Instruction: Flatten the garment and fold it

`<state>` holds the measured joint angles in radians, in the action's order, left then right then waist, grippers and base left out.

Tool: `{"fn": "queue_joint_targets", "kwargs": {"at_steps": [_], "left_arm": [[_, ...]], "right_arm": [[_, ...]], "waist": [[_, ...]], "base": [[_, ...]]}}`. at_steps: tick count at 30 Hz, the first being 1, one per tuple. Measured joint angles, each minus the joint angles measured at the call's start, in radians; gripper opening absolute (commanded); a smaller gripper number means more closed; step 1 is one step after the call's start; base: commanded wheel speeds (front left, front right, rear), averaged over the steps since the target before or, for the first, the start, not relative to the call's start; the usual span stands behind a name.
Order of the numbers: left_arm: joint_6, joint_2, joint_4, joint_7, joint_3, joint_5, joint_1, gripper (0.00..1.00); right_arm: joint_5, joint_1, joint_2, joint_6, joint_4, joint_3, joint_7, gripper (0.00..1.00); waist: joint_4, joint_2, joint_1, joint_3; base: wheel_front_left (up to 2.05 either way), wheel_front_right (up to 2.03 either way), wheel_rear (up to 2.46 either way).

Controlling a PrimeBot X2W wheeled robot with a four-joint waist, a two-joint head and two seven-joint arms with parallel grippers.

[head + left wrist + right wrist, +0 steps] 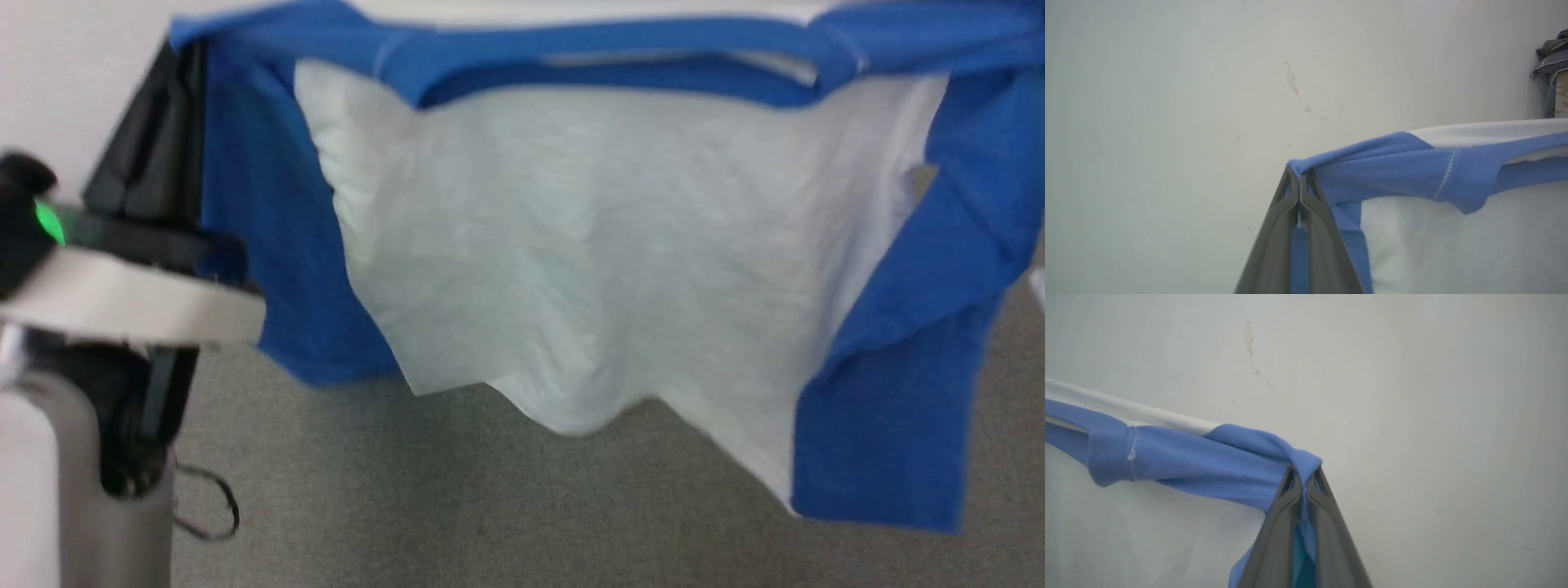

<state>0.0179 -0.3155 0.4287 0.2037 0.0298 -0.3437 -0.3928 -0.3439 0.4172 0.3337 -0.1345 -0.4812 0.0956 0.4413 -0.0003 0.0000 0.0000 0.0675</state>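
Garment: hung spread in mid-air over grey table top, white body down, blue sleeves at sides. L hand: clamped on blue shoulder fabric. R hand: clamped on opp. shoulder. Pale wall behind.

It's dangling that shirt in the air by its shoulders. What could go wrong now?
The left gripper and right gripper each pinch just a small bunch of blue cloth, so a shoulder might slip free and the shirt drop to the table. The sleeve hangs folded over, so it may land creased.
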Motion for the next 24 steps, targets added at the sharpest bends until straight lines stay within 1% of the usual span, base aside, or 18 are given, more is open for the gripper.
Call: {"fn": "queue_joint_targets", "kwargs": {"at_steps": [3,5,10,13,15,18,21,24], "left_arm": [[-0.017,-0.005,-0.09,0.014,0.002,-0.028,-0.139,0.0],[-0.029,-0.012,-0.169,0.017,0.007,-0.029,-0.231,0.0],[-0.062,-0.021,-0.41,-0.011,0.029,-0.022,-0.464,0.0],[-0.078,-0.027,-0.542,-0.062,0.045,0.005,-0.591,0.0],[-0.079,-0.03,-0.615,-0.1,0.047,0.019,-0.664,0.0],[-0.079,-0.038,-0.709,-0.157,0.042,0.035,-0.747,0.0],[-0.08,-0.039,-0.793,-0.21,0.042,0.038,-0.797,0.0],[-0.08,-0.028,-0.873,-0.261,0.042,0.036,-0.799,0.0]], "right_arm": [[-0.042,0.123,0.033,0.0,0.078,-0.012,0.036,0.0],[-0.067,0.206,0.051,-0.007,0.148,-0.032,0.051,0.0],[-0.095,0.413,0.072,-0.007,0.325,-0.098,0.035,0.0],[-0.098,0.535,0.071,-0.007,0.439,-0.136,-0.023,0.0],[-0.099,0.608,0.065,-0.007,0.504,-0.163,-0.068,0.0],[-0.099,0.697,0.038,-0.007,0.6,-0.205,-0.15,0.0],[-0.1,0.755,0.014,-0.007,0.697,-0.24,-0.231,0.0],[-0.109,0.766,0.004,-0.007,0.793,-0.294,-0.295,0.0]], "waist": [[-0.001,0.0,0.0001,0.032],[-0.002,0.0,0.0001,0.058],[-0.005,0.0,0.0003,0.136],[-0.009,0.0,0.0004,0.185],[-0.013,0.0,0.0003,0.216],[-0.021,0.0,0.0004,0.259],[-0.03,0.0,0.0003,0.297],[-0.035,0.0,0.0002,0.329]], "base": [[0.0,0.0,0.0],[0.0,0.0,0.0],[0.0,0.0,0.0],[0.0,0.0,0.0],[0.0,0.0,0.0],[0.0,0.0,0.0],[0.0,0.0,0.0],[0.0,0.0,0.0]]}}
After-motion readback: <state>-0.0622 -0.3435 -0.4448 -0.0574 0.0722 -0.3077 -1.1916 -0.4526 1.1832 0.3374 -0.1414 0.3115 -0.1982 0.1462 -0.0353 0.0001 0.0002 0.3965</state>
